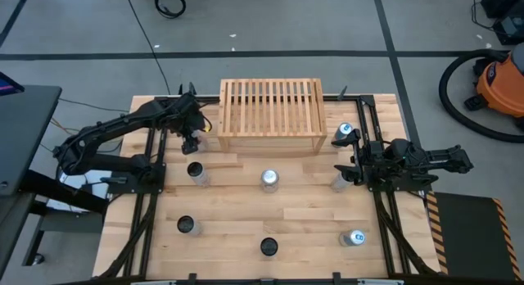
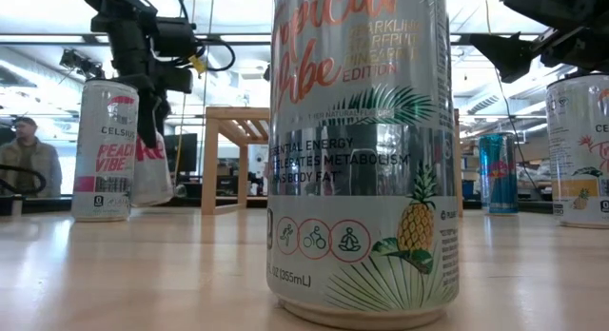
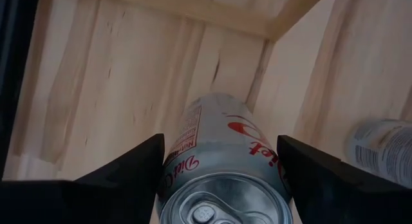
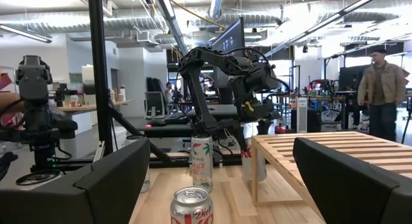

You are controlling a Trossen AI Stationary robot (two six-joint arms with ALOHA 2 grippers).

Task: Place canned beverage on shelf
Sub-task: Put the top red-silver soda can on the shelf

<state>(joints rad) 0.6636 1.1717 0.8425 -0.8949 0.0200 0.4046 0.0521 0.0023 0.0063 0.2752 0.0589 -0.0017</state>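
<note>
Step in hand: left claw (image 3: 219, 169), half-open, astride the silver Diet Coke can (image 3: 215, 166) beside the light-wood slatted shelf (image 1: 271, 115); next: close, lift onto shelf; right claw (image 1: 350, 165) waits wide open.

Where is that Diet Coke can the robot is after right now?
In the high view the Diet Coke can stands between the left gripper fingers, on the table beside the shelf's left end.
</note>
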